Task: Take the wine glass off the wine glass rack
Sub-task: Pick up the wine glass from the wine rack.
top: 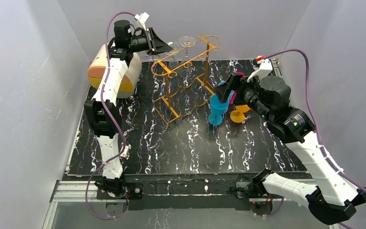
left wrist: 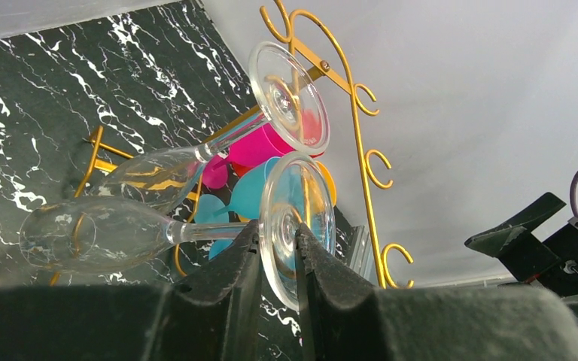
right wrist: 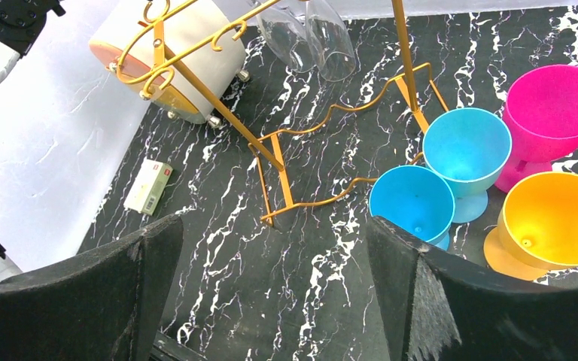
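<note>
The golden wire wine glass rack (top: 186, 81) stands at the back of the black marbled table. Two clear glasses hang upside down from its top rails. My left gripper (top: 167, 46) is up at the rack's left end. In the left wrist view my left gripper (left wrist: 278, 237) is shut on the round foot of the nearer wine glass (left wrist: 90, 233), one finger on each face of the foot. The other glass (left wrist: 290, 98) hangs just beyond it on the rack (left wrist: 357, 120). My right gripper (top: 226, 90) hovers open right of the rack, and in its own view my right gripper (right wrist: 275, 226) holds nothing.
A cream-and-orange drawer box (top: 114, 71) sits left of the rack under the left arm. Blue goblets (top: 218, 107), a yellow one (top: 240, 113) and a pink one (right wrist: 553, 113) stand right of the rack below my right gripper. A small carton (right wrist: 148, 186) lies by the left wall.
</note>
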Motion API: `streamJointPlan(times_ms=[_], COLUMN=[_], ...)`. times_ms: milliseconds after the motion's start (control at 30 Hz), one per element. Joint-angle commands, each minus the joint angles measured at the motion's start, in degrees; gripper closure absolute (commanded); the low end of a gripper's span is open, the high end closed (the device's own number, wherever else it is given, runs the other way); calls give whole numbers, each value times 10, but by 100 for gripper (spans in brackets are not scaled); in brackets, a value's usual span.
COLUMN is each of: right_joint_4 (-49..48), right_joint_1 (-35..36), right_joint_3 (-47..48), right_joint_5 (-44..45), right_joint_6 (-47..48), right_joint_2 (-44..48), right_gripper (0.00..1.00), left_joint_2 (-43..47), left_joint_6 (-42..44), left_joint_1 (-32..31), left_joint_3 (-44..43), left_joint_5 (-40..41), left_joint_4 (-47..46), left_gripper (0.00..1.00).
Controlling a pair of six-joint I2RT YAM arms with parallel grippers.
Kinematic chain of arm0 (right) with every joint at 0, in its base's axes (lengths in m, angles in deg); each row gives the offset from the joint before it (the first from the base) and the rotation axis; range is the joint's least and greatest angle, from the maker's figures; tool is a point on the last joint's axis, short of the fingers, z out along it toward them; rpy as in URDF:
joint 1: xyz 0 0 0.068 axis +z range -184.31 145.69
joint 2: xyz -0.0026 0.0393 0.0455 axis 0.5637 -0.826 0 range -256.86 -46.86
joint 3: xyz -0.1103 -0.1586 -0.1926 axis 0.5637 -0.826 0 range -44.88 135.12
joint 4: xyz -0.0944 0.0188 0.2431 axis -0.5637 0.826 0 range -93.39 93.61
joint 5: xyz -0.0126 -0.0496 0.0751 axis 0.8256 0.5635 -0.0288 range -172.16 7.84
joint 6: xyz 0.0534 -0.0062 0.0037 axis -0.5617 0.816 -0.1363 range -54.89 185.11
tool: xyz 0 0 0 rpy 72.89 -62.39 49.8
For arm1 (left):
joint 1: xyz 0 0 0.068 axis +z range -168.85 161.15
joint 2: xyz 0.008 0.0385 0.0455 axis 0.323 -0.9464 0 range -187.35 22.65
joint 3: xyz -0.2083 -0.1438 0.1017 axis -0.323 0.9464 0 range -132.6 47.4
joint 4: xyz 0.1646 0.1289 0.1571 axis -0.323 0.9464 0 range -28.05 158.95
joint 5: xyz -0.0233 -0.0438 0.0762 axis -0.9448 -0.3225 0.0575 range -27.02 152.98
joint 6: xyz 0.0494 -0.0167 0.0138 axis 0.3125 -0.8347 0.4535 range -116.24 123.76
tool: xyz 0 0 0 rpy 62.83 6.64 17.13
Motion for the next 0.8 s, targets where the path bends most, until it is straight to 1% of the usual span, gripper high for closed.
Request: streamJointPlan(times_ms=[0,133,233,367,400,433,467,533,567,600,633,767], right_joint_4=[-7,-10,-10,-9,-9,-9,-9,-9,-9,-8,-8,-7], right_joint_1=[0,0,0,0,0,0,0,0,0,0,0,0], right_joint_3=[20,10,3,6,8,9,9,10,9,9,8,6], right_joint_5=[8,11,11,-1,-6,-10,-14,-18,-19,-20,-19,-16], right_joint_6=[-3,-1,1,3,3,2,2,2,2,2,2,2], right_joint_2=[5,10,7,-7,-10,-11,-13,-15,-15,-14,-14,-13], right_gripper=[1,1,1,1,1,1,1,1,1,1,1,1], left_joint_2=[2,3,-5,-5,-5,-5,-4,-3,-2,-2,-2,-3], left_joint_6=[-1,-28,-54,-55,-55,-55,-56,-54,-53,-53,-52,-49], left_joint_1=[8,12,12,12,12,12,12,12,12,12,12,12], left_joint_3=[-34,-30,-40,-45,-45,-45,-44,-42,-41,-41,-40,-40], left_joint_5=[14,56,59,58,58,59,57,55,56,56,56,57], left_joint_4=[-7,-20,-36,-37,-37,-37,-37,-38,-38,-37,-37,-32], left_gripper=[90,88,88,88,86,81,79,78,76,72,71,86])
